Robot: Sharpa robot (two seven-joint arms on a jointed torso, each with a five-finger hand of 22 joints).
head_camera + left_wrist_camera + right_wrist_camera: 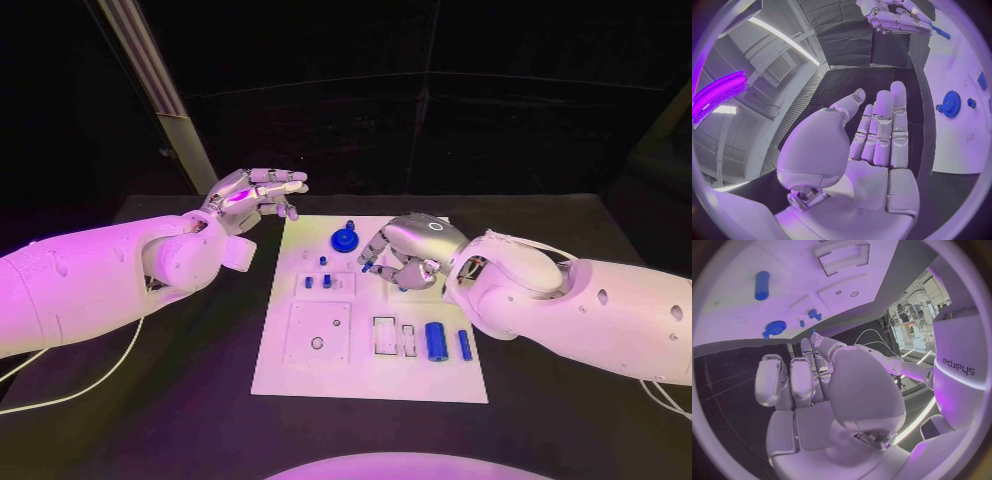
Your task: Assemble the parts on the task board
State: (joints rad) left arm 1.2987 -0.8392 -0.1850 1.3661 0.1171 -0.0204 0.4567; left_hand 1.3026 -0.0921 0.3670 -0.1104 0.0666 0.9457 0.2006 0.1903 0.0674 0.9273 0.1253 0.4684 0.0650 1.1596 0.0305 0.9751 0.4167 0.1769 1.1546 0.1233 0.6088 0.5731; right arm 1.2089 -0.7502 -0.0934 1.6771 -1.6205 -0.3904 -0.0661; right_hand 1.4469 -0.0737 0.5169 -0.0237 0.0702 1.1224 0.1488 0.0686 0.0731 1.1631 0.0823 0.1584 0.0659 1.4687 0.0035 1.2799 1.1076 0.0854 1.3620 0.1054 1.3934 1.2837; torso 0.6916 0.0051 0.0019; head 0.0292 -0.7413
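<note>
Head view showed me the blue gear (345,240) beside the right hand (407,250) — fingers curled over the task board (289,370), grip unclear. Left hand (257,200) hovered off-board, fingers apart — empty.

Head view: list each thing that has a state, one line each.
left hand: open, raised beside the board, holding nothing.
right hand: over the board, fingers curled; hold unclear.
blue gear: seated flat on the task board.
blue cylinder: lying on the board.

A black table (173,420) stood before dark walls; a pale slanted beam (144,70) crossed the frame's upper left under purple light.
</note>
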